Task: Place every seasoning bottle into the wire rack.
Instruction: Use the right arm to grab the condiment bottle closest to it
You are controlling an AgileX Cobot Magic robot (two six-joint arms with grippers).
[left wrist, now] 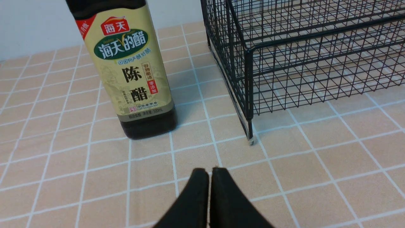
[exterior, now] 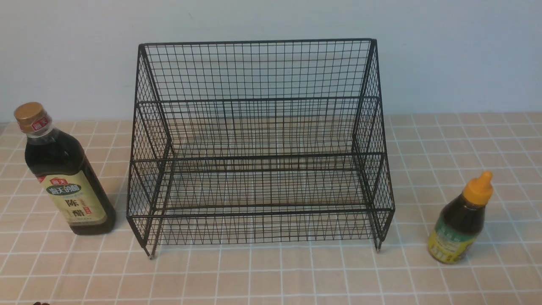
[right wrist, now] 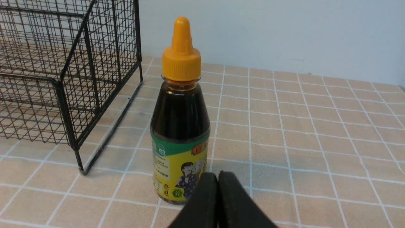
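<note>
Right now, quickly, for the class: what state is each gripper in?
Left gripper: closed, holding nothing, tall bottle standing ahead of it.
Right gripper: closed, holding nothing, small bottle standing ahead of it.

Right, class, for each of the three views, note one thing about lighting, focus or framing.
Front view: soft, even light, no glare on the wire rack. Left wrist view: the tall bottle has a sharp label but a cropped top; the left fingers are featureless black. Right wrist view: the short bottle has a softer label, its lower corner hidden by the right fingers.
</note>
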